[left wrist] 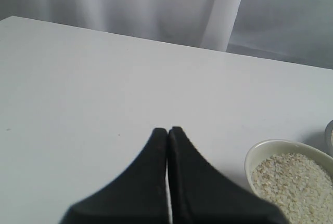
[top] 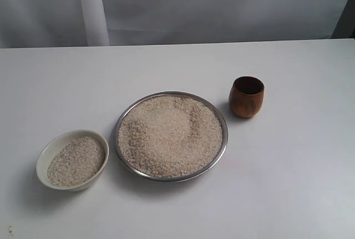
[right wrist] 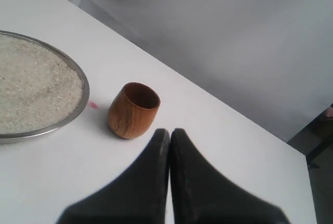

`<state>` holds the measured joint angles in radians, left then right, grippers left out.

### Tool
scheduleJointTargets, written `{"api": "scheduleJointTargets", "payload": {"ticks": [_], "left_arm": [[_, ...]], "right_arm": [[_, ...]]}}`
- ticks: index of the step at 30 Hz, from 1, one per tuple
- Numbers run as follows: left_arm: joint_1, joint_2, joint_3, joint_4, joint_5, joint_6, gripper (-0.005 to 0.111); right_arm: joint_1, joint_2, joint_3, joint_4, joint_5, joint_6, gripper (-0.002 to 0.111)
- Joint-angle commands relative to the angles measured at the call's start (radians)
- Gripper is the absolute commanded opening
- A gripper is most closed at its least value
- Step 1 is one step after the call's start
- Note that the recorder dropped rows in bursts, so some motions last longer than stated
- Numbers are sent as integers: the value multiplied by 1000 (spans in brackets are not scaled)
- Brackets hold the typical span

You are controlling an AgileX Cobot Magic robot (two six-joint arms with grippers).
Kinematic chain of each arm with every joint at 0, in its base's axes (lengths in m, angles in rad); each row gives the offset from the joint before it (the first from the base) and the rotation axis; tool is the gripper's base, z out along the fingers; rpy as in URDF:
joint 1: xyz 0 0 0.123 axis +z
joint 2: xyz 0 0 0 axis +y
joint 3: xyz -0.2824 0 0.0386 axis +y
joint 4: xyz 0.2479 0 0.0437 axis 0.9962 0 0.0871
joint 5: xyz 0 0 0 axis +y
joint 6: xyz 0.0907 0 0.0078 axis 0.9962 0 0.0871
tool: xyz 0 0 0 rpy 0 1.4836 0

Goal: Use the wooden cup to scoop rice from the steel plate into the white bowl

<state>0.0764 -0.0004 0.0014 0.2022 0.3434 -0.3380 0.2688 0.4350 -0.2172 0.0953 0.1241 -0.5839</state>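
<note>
— Exterior camera?
— High, looking down on the white worktop (top: pixel 288 194).
— Wrists?
— Low, close behind the left black pincer (left wrist: pixel 167 129) and right black pincer (right wrist: pixel 169 130), sharing its cream-white ceramic bowl (left wrist: pixel 255 154) and reddish-brown wooden cup (right wrist: pixel 132 110) respectively.

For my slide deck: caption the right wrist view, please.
Shut right gripper near the upright wooden cup, which stands beside the steel plate of rice.
</note>
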Motion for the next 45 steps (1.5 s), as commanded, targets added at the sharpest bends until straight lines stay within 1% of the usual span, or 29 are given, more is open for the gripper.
{"api": "scheduleJointTargets", "payload": {"ticks": [1, 3, 6, 9, 11, 17, 22, 28, 32, 36, 40, 45], "left_arm": [[-6, 0, -1, -6, -6, -2, 0], [-6, 0, -1, -6, -6, -2, 0], [-6, 0, -1, -6, -6, -2, 0], [-6, 0, -1, -6, -6, -2, 0], [-6, 0, -1, -6, -6, -2, 0], [-6, 0, -1, -6, -6, -2, 0], [-6, 0, -1, -6, -6, -2, 0], [-6, 0, -1, -6, -6, -2, 0], [-6, 0, -1, -6, -6, -2, 0], [-6, 0, -1, -6, -6, -2, 0], [-6, 0, -1, -6, -6, -2, 0], [-6, 0, -1, -6, -6, -2, 0]], "right_arm": [[0, 203, -61, -13, -124, -7, 0], [0, 293, -71, -4, -191, 44, 0], [0, 424, -75, 6, -312, 297, 0], [0, 550, -75, -27, -444, 540, 0], [0, 629, -75, -62, -513, 645, 0], [0, 826, -75, -203, -727, 662, 0], [0, 986, -75, -166, -944, 658, 0], [0, 1249, -80, -152, -1231, 614, 0], [0, 1409, -153, -150, -1260, 556, 0], [0, 1522, -204, -190, -1339, 561, 0], [0, 1578, -215, -190, -1345, 562, 0], [0, 1596, -215, -171, -1345, 562, 0]]}}
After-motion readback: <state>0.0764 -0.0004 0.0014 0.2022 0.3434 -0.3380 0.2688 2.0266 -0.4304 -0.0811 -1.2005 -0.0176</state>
